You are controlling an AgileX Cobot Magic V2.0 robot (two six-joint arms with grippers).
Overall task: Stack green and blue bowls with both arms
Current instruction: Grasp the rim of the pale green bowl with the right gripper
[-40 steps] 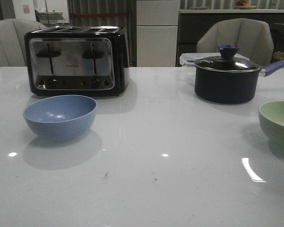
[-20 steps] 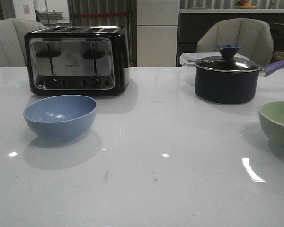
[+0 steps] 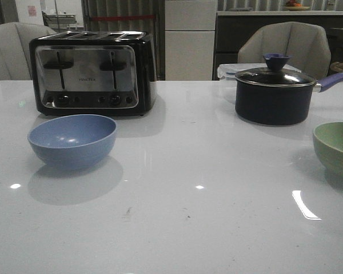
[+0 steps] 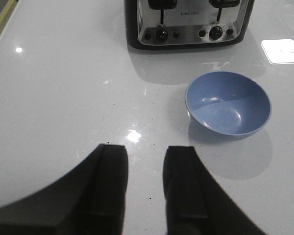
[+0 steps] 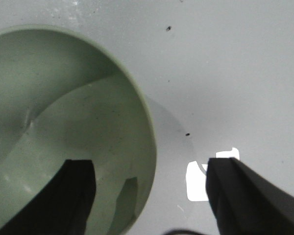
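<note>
Front view shows us no arm. In the left wrist view our left gripper (image 4: 146, 183) hovers released, the dusty blue matte bowl (image 4: 228, 104) well beyond its fingertips. In the right wrist view our right gripper (image 5: 152, 196) gapes, straddling the pale sage green bowl's (image 5: 63, 127) rim.

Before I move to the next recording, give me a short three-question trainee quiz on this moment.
1. True or false: the right gripper straddles the rim of the pale sage green round bowl, one finger inside, one outside.
2. Multiple choice: the dusty blue round bowl sits in front of which item? A) the black and chrome four-slot toaster B) the dark lidded saucepan C) the clear plastic container
3. Fill in: the left gripper is open above the white table and holds ____.

Key: 1 true; 2 A; 3 nothing.
</note>
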